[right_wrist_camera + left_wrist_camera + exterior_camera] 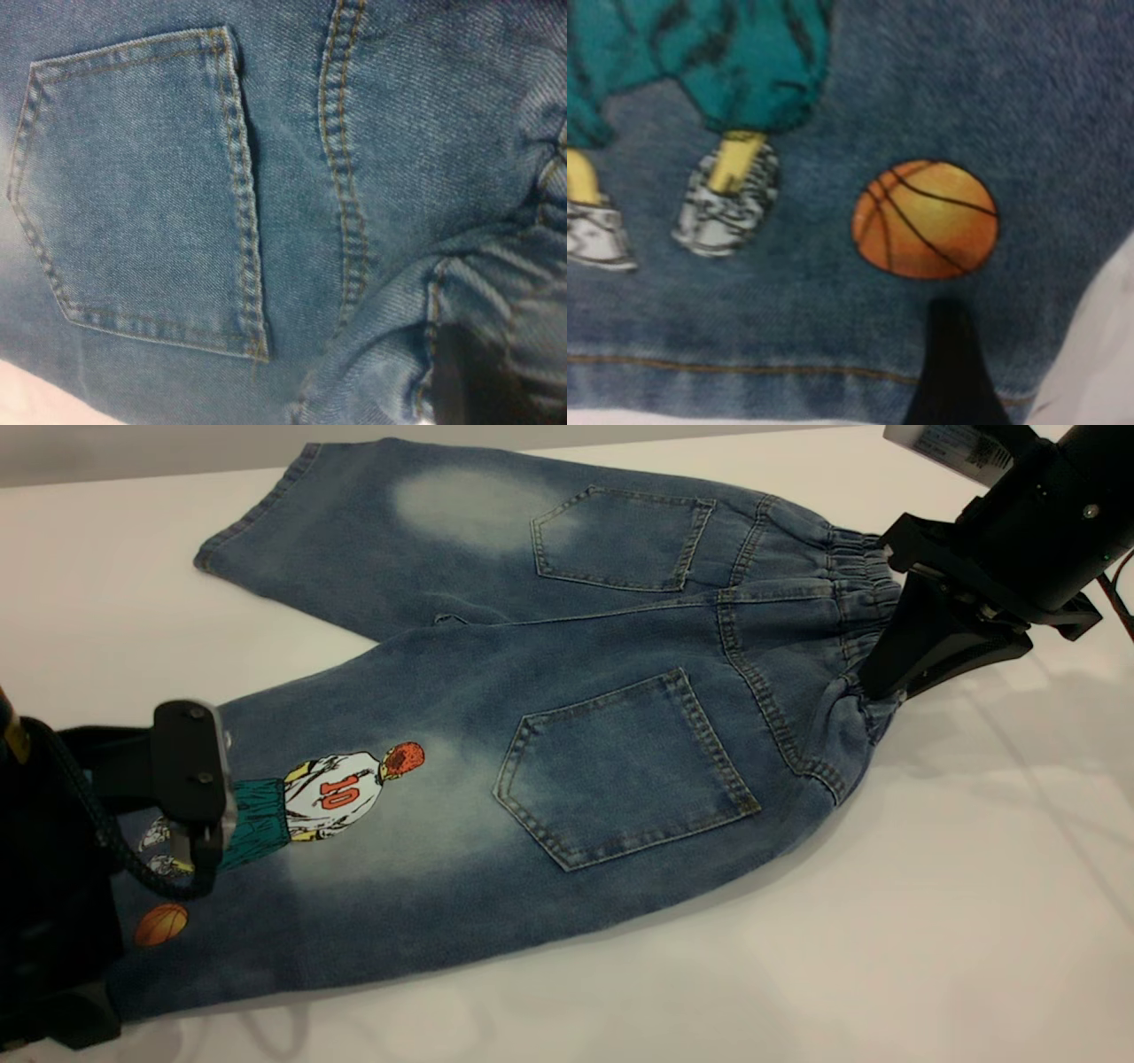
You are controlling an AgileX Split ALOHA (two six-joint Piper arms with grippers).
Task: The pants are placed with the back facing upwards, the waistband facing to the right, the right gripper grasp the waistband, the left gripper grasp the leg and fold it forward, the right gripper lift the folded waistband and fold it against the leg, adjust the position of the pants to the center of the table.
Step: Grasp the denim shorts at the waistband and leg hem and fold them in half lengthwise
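Blue denim pants (567, 691) lie back side up on the white table (930, 886), with the elastic waistband (855, 593) at the right and both legs pointing left. My right gripper (877, 686) is shut on the near part of the waistband, and the cloth there is bunched and slightly raised. In the right wrist view the gathered waistband (496, 292) wraps around the gripper (461, 381). My left gripper (190, 868) sits over the hem corner of the near leg (399, 868), beside the basketball print (926, 220).
A printed player in a number 10 shirt (328, 793) is on the near leg. Two back pockets (620, 771) face up. The far leg (354, 540) spreads toward the back left. Bare table surrounds the pants at the front and right.
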